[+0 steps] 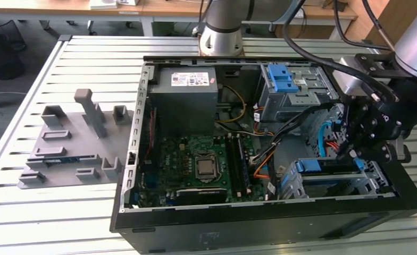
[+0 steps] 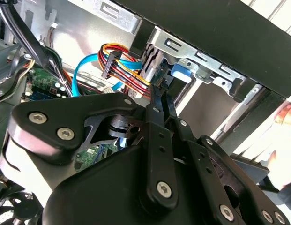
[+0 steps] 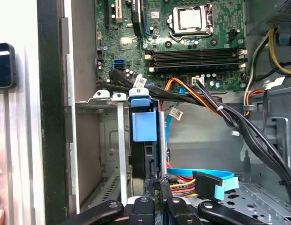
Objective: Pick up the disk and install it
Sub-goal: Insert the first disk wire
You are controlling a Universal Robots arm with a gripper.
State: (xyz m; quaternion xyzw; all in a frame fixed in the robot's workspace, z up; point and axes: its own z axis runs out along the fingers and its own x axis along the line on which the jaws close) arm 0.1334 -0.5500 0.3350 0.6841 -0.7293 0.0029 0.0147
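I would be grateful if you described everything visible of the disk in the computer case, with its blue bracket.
The disk stands on edge in the metal drive cage at the case's front corner, on the exterior view's right. Its blue plastic bracket faces up, with a rounded tab at one end; below the bracket a dark, narrow edge of the drive shows in the first wrist view. Silver cage rails flank it on both sides. The gripper sits at its end, fingertips close together around the edge. Whether it is fully seated is unclear.
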